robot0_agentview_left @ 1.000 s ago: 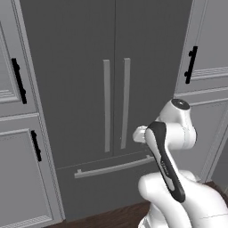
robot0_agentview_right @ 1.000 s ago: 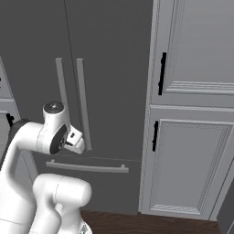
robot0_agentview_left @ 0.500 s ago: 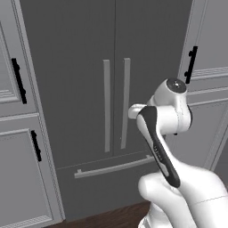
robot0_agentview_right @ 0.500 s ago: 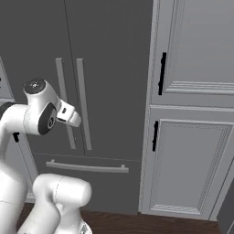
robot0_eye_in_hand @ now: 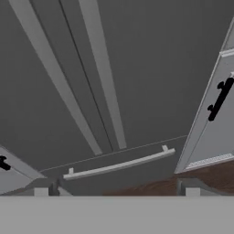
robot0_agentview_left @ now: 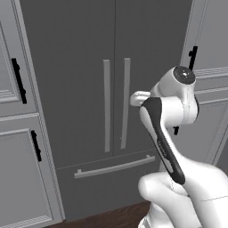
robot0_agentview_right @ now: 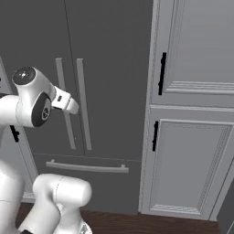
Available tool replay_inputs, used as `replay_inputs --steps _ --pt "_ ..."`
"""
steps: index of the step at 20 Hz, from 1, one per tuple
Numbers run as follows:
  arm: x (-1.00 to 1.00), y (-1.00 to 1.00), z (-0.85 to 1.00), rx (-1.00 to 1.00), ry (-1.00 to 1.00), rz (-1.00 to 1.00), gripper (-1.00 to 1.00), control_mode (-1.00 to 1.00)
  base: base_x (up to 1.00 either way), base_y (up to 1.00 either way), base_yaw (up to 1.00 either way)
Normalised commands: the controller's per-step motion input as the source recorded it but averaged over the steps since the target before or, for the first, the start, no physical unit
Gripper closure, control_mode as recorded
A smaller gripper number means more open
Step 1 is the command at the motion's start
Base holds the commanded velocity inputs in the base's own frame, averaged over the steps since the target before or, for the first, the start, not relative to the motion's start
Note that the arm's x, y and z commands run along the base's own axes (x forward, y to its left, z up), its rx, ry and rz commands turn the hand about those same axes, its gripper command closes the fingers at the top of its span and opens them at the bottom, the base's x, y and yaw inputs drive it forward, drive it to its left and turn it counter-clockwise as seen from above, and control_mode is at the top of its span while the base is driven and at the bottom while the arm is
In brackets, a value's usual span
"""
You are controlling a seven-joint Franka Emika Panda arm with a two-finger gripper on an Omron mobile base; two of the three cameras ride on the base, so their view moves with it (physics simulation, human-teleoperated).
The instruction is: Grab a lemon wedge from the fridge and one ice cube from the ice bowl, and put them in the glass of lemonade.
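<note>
Pale grey panelled cabinets (robot0_agentview_right: 194, 137) stand to the right of a tall dark appliance front, an upper door above a lower one, each with a short black vertical handle (robot0_agentview_right: 162, 73) near its left edge. A matching stack of pale cabinets (robot0_agentview_left: 20, 133) stands on the other side, also with black handles (robot0_agentview_left: 18, 80). Dark brown wood flooring (robot0_agentview_right: 151, 224) runs along the base of the units. The light is even and soft.

No legible text or labels anywhere

Pale grey panelled cabinets (robot0_agentview_right: 192, 137) with black handles (robot0_agentview_right: 162, 73) stand right of the pincer; dark wooden floor (robot0_agentview_right: 151, 223) lies below.
</note>
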Motion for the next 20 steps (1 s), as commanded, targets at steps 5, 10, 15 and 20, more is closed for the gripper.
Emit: replay_inputs --steps 5,10,15,20 --pt "1.0 0.0 0.0 -0.11 0.02 0.0 -1.0 -1.0 0.0 0.0 0.0" --pt "1.0 0.0 0.0 -0.15 0.05 0.0 -1.0 -1.0 0.0 0.0 0.0" --pt "0.86 0.0 0.0 -0.01 0.0 0.02 -1.0 -1.0 0.0 0.0 0.0" --pt "0.49 0.07 -0.24 0.0 0.0 0.04 -1.0 -1.0 0.0 0.0 0.0"
